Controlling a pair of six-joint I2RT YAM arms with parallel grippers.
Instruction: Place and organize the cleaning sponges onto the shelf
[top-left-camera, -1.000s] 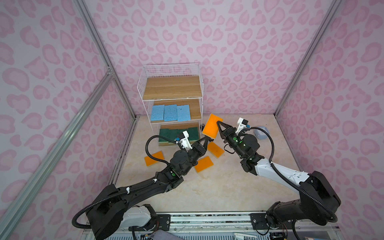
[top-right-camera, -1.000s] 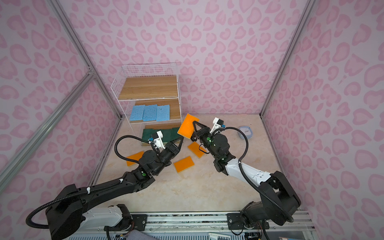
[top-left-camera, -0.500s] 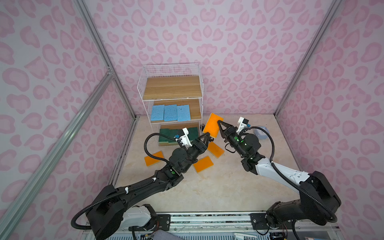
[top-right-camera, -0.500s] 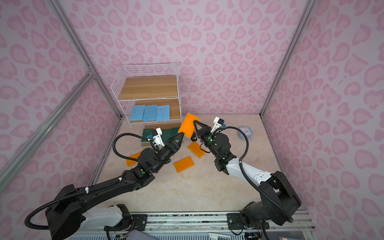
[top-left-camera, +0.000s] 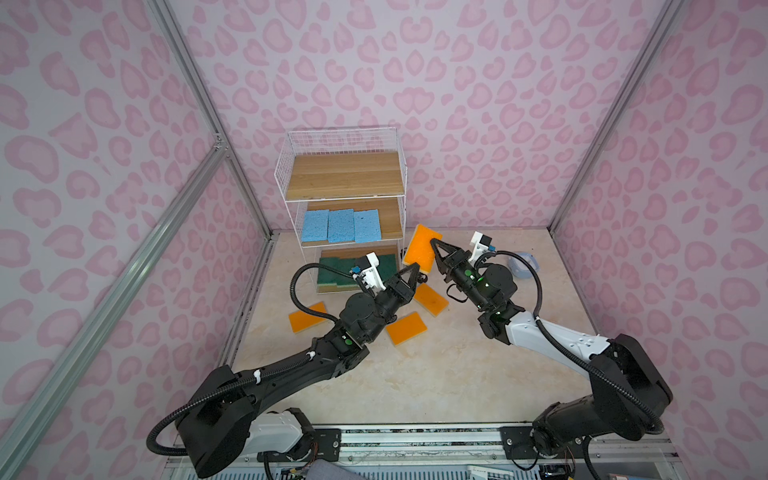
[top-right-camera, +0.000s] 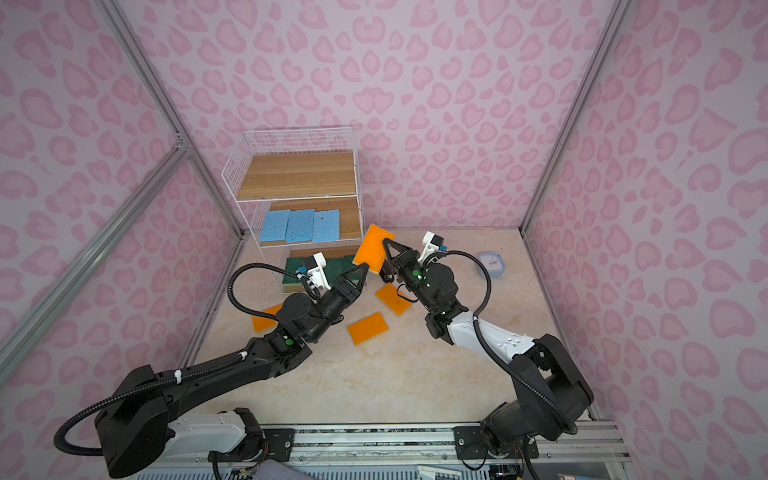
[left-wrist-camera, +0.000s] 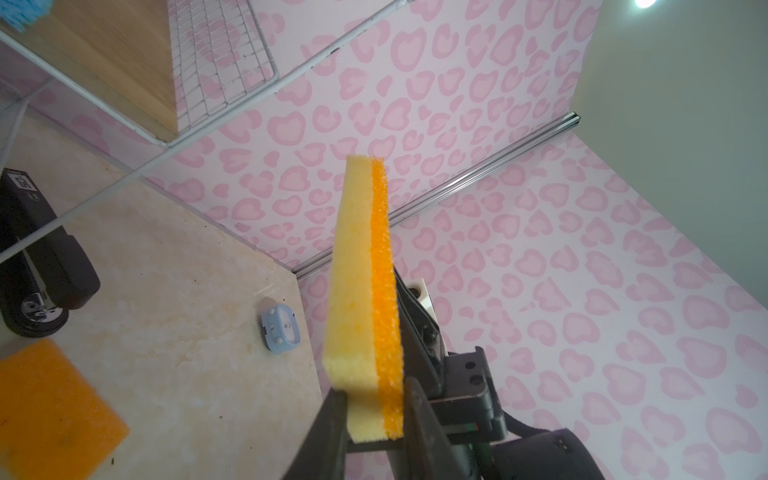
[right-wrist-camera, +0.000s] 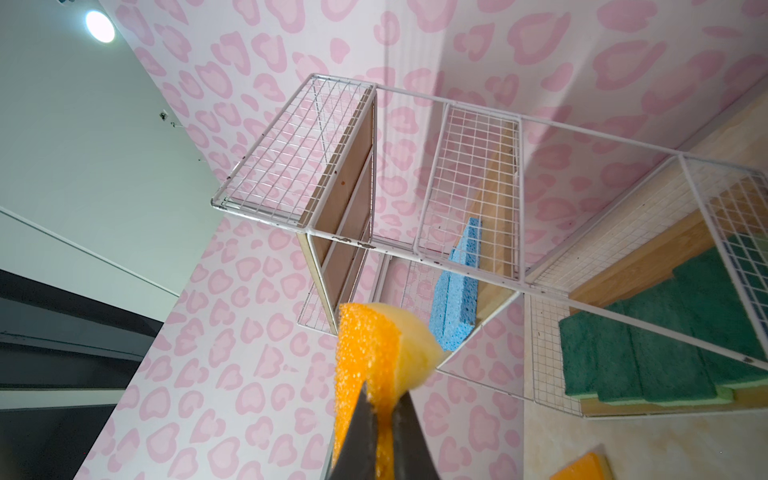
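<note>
Just beside the right wall of the shelf, level with its lower tiers, an orange sponge stands on edge in the air. The right gripper is clamped hard on one edge, squeezing the foam thin. The left gripper is closed on the lower corner, with a finger against each face.

Three light blue sponges line the shelf's middle board and dark green sponges fill the bottom one. The top board is bare. Three more orange sponges lie on the floor in front of the shelf.

This looks like a hand-over, and there are three risks:
- **Both arms gripping:** if they pull apart, the soft foam could twist or tear free.
- **Left grip alone:** a corner pinch may let the sponge droop or slip.
- **Swinging it in:** the raised edge could snag the shelf's wire mesh.
</note>
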